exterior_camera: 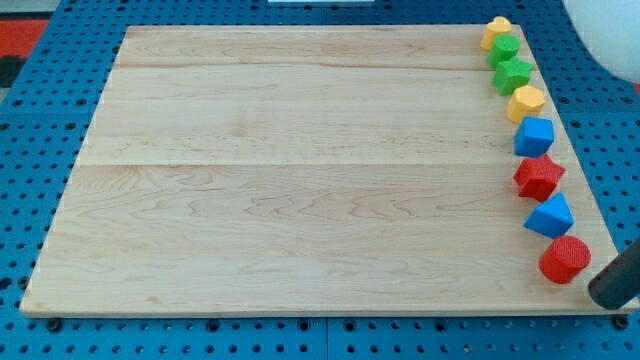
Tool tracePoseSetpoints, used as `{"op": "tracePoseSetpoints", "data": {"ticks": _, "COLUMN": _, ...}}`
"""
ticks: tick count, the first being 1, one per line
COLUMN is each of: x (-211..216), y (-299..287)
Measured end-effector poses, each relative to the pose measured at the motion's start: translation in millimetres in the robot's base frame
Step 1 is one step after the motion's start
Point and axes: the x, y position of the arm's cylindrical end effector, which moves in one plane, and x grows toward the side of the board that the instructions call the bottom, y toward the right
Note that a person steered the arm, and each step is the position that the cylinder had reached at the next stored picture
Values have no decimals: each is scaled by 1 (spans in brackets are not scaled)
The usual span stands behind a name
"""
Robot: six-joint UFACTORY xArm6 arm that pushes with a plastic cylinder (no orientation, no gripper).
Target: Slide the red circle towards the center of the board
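Hand-less, my tip (pixel 600 296) sits just right of the red circle block (pixel 565 260) — wooden counter (pixel 300 180) centre lies far left, so push leftward.

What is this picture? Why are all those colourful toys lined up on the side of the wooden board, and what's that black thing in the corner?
This is one camera picture looking down at a pale wooden board lying on a blue table full of little holes. The black thing is the end of a robot arm. It has no hand, just a straight dark rod, and my tip slides over the board and pushes blocks. Nothing is being held.

Along the view's right edge sit eight small blocks in a row. From top to bottom: a yellow block, a green block, a second green block, a second yellow block, a blue cube, a red star-like block, a blue wedge-like block and the round red circle block.

My tip is right next to the red circle, at the view's bottom right, on its outer side.
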Motion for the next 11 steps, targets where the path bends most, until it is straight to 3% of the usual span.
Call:
{"op": "tracePoseSetpoints", "data": {"ticks": 6, "x": -47, "y": -51}}
{"op": "tracePoseSetpoints", "data": {"ticks": 8, "x": -49, "y": -102}}
{"op": "tracePoseSetpoints", "data": {"ticks": 11, "x": -96, "y": -207}}
